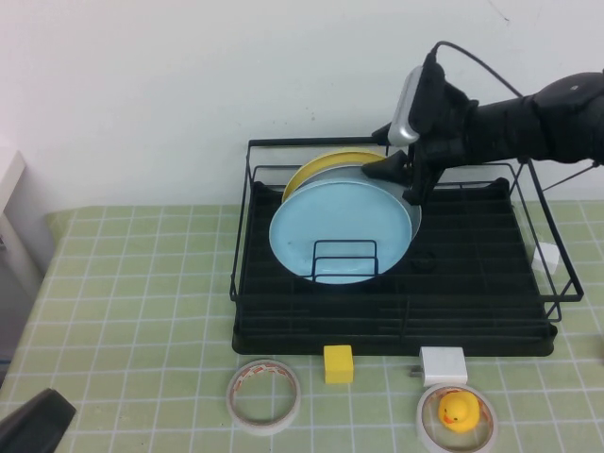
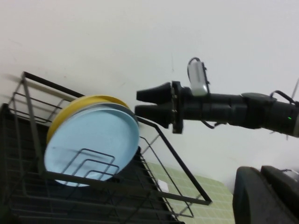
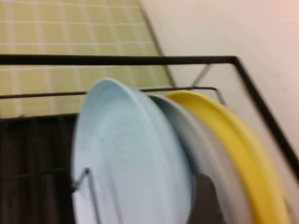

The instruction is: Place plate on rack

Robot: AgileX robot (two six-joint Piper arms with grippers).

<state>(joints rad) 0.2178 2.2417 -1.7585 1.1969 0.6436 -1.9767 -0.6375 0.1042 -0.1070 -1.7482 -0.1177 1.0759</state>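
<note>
No readable writing. We count three plates in rack (image 1: 253,283): light-blue plate (image 1: 340,231) frontmost. Right gripper (image 1: 401,175) open beside it; left gripper (image 1: 33,425) jaws: shut.

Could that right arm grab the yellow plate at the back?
Probably not easily. The right gripper hovers open at the stack's top edge, but the yellow plate leans behind the grey-white plate and the light-blue plate in the rack. The left gripper sits parked.
</note>
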